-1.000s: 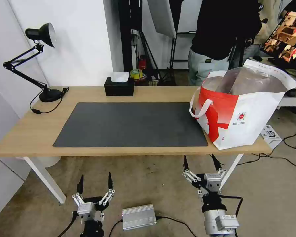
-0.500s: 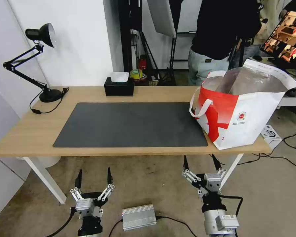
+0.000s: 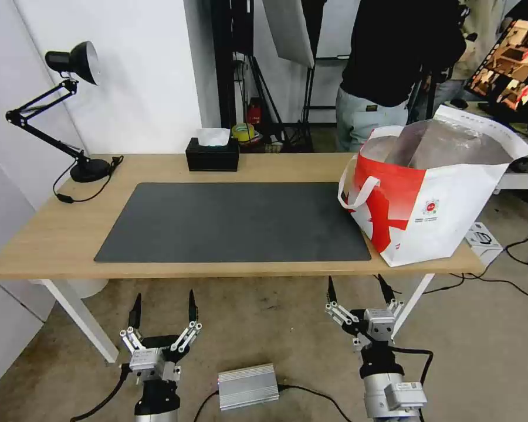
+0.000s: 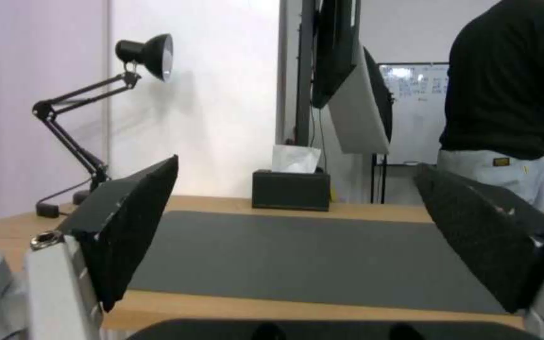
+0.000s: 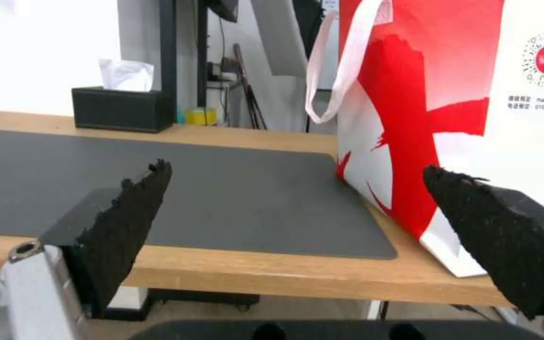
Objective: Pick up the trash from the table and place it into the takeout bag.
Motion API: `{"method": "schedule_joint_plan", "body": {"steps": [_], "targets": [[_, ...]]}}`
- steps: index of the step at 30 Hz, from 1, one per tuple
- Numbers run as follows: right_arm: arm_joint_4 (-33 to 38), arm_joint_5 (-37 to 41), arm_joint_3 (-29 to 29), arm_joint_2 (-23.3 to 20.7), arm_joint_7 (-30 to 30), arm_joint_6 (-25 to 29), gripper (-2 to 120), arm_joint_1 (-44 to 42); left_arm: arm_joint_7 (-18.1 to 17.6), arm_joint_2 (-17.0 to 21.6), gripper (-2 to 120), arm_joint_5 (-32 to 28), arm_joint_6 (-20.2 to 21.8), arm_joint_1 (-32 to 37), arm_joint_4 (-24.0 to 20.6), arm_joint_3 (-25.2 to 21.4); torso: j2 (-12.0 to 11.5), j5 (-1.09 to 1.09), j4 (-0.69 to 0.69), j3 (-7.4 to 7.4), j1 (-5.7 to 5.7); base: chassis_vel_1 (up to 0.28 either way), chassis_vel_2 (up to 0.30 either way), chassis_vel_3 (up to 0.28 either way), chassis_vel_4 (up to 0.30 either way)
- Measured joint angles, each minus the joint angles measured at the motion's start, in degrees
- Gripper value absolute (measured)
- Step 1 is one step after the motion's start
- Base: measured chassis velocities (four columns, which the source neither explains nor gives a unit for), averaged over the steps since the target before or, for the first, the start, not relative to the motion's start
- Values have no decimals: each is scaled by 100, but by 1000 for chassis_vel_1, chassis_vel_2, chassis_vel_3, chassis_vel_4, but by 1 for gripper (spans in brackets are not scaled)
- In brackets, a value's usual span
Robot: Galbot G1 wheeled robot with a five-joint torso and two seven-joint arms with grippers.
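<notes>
Even, bright indoor light from overhead; no hard shadows. Soft shade under the table (image 3: 53,234) along its near edge. Desk lamp (image 3: 70,61) at 10 o'clock casts a faint shadow on the white wall. Foil lining of the takeout bag (image 3: 446,146) at 2 o'clock shows mild glare. Straight lines bow slightly toward head-view edges. Wrist views softer, close fingers (image 4: 127,226) blurred.

White walls (image 3: 141,76), a black desk lamp (image 3: 70,61), concrete floor (image 3: 264,328).
</notes>
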Motion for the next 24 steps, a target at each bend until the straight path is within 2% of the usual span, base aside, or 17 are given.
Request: {"method": "schedule_joint_plan", "body": {"steps": [24], "targets": [[0,0,0,0,0,0,100,0,-8,16,100,-37,10,1,-15,14,0,0,0,0,0,0,0,0,0]]}}
